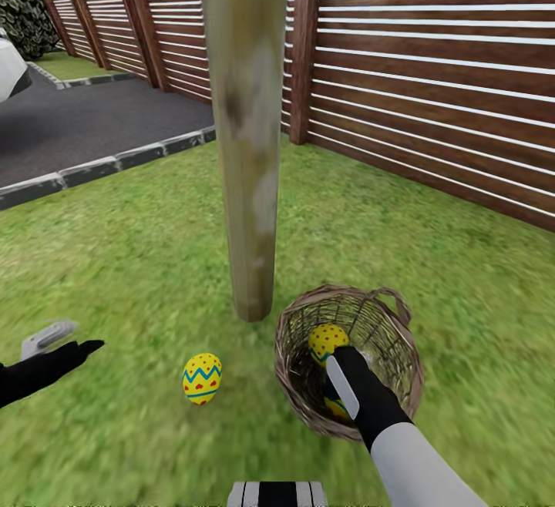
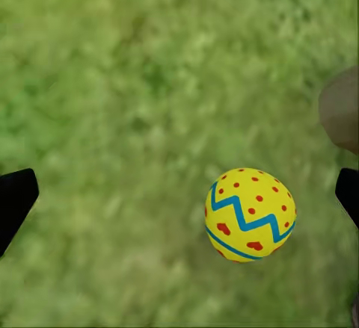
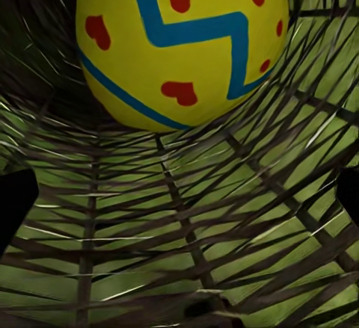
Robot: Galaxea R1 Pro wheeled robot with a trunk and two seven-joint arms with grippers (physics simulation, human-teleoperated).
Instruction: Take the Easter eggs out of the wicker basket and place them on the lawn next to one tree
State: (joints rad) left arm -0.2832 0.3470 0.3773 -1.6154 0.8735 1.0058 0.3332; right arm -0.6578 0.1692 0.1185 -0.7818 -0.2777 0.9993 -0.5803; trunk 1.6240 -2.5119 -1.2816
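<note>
Yellow eggs, red dots, blue zigzags: one on grass (image 1: 202, 377), two in basket (image 1: 401, 368). Right gripper (image 1: 344, 372) and left gripper (image 1: 65, 341): both spread, empty.

Left black matte gripper (image 1: 73, 341) with pale grey flat finger pad, black wrist behind; right black gripper (image 1: 341, 372) showing light grey strip along finger, black forearm cuff meeting glossy white-grey arm sleeve (image 1: 420, 467); black-and-white striped trunk block (image 1: 276, 494) at bottom edge

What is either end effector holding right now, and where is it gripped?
Nothing. The right end effector is inside the basket, open, with an egg ahead of it. The left end effector is open above the lawn.
</note>
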